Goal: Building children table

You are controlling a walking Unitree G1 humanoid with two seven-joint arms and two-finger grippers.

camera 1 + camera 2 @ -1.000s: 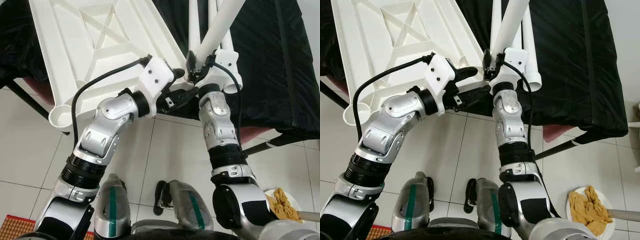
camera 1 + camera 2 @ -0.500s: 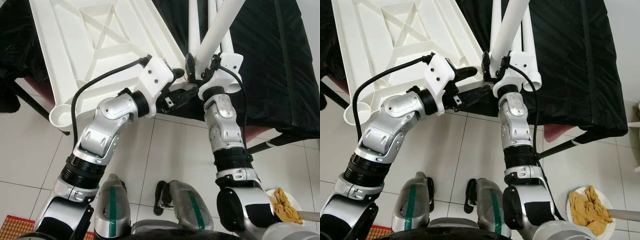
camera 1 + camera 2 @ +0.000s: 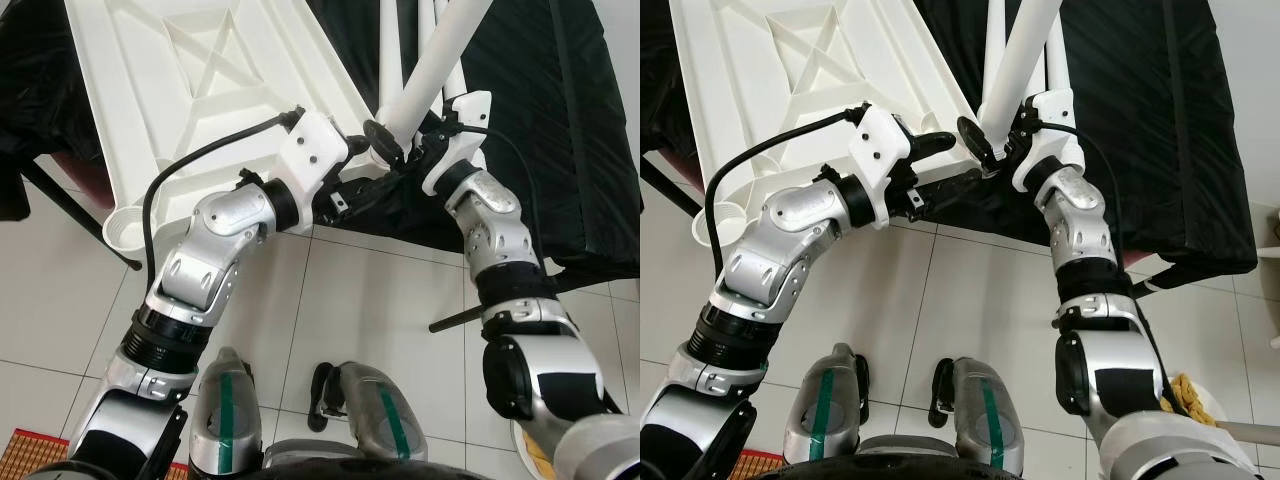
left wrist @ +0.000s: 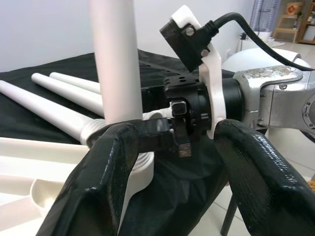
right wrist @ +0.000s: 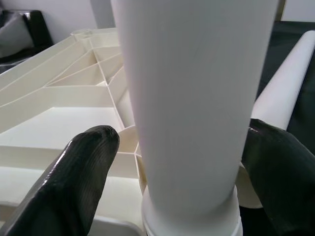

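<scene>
At upper centre of the head views our right gripper (image 3: 385,150) is open around a white table leg (image 3: 430,70), top cut off, at the upside-down tabletop (image 3: 180,90) corner. Our left gripper (image 4: 172,162) hovers beside it, fingers spread wide; the socket is hidden.

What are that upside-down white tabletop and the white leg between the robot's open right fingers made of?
Both look like moulded plastic. The tabletop shows thin stiffening ribs in a cross pattern on its underside, with a matte finish. The leg is a smooth, slightly glossy tube; whether it is hollow cannot be told.
</scene>
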